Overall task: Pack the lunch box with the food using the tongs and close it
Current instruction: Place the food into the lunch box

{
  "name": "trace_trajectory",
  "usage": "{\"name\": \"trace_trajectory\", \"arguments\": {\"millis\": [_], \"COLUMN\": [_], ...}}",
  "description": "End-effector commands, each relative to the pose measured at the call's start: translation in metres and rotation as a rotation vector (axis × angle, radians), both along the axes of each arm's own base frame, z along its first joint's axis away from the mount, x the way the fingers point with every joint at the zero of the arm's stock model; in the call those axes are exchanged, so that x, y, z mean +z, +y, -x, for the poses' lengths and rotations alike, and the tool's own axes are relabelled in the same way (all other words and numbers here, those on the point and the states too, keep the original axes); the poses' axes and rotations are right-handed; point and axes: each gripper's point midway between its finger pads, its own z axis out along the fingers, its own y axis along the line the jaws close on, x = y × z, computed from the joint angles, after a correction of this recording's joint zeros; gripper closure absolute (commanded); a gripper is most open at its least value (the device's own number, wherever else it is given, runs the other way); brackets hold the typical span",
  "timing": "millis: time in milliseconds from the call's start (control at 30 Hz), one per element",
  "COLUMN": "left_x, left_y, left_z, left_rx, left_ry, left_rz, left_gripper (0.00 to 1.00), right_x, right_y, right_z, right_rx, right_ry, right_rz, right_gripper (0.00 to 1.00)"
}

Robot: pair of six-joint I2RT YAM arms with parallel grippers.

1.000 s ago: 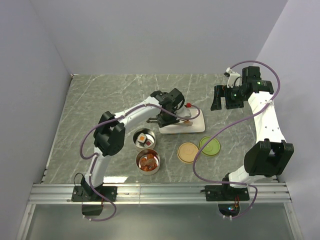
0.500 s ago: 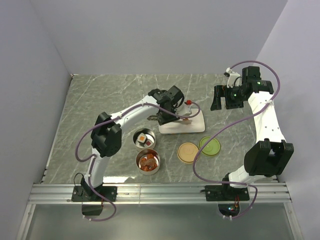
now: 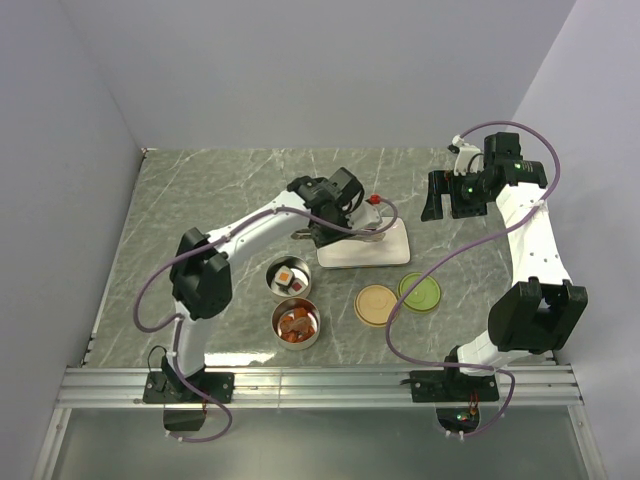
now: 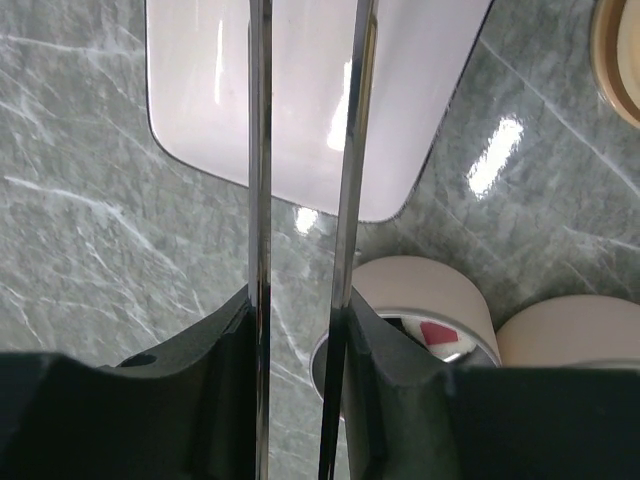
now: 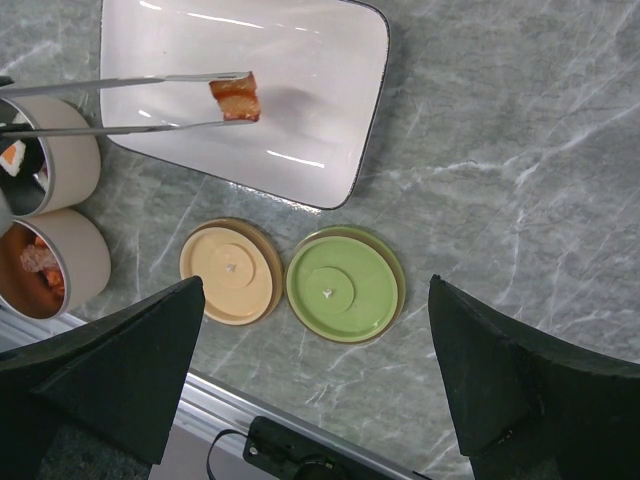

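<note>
Grey marble table (image 3: 200,200) between pale walls (image 3: 300,70); left fingers (image 4: 205,390) clamp tongs (image 4: 258,150) holding a chunk (image 5: 236,98) over the tray (image 5: 300,60); right fingers (image 5: 120,370) wide, well apart.

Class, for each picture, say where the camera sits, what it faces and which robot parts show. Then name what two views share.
Top: above and behind the bases, facing down at the table; left arm and right arm show.
Left wrist: on the left arm, facing down along the tongs to the tray; its fingers show.
Right wrist: raised, facing down on tray, tan lid, green lid; its spread fingers show.
Shared: both wrist views show tongs and tray.
</note>
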Motion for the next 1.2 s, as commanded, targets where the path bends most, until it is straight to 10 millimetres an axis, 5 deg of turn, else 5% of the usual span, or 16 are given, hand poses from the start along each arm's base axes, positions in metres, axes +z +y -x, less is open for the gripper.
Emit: {"name": "trace_trajectory", "arguments": {"millis": [0, 167, 200, 267, 300, 433, 667, 1167], "left_x": [0.037, 0.060, 0.049, 0.065, 0.055, 0.074, 0.075, 0.024], "left_y": [0.008, 0.038, 0.049, 0.062, 0.072, 0.099, 0.142, 0.205], "left_z": [0.016, 0.050, 0.060, 0.073, 0.082, 0.109, 0.148, 0.198], "left_rx": [0.001, -0.042, -0.060, -0.092, -0.101, -0.137, -0.189, -0.212], "left_ry": [-0.030, -0.050, -0.031, -0.078, -0.062, -0.105, -0.143, -0.083], "left_rz": [0.086, 0.126, 0.098, 0.135, 0.115, 0.162, 0.165, 0.047], "left_gripper": [0.62, 0.62, 0.62, 0.62, 0.62, 0.62, 0.63, 0.63], "right_x": [0.016, 0.016, 0.016, 0.015, 0.012, 0.010, 0.008, 0.007], "right_y": [-0.002, -0.002, -0.002, -0.002, -0.003, -0.004, -0.004, -0.005], "right_z": [-0.006, -0.004, -0.004, -0.003, -0.002, 0.000, 0.002, 0.004], "right_rx": [-0.002, 0.001, 0.001, 0.004, 0.002, 0.000, 0.001, -0.009], "right_ry": [-0.051, -0.052, -0.053, -0.053, -0.046, -0.040, -0.041, -0.038], "right_rz": [0.005, 0.006, 0.006, 0.010, 0.012, 0.015, 0.023, 0.028], "right_gripper": [0.00, 0.00, 0.00, 0.00, 0.00, 0.00, 0.00, 0.00]}}
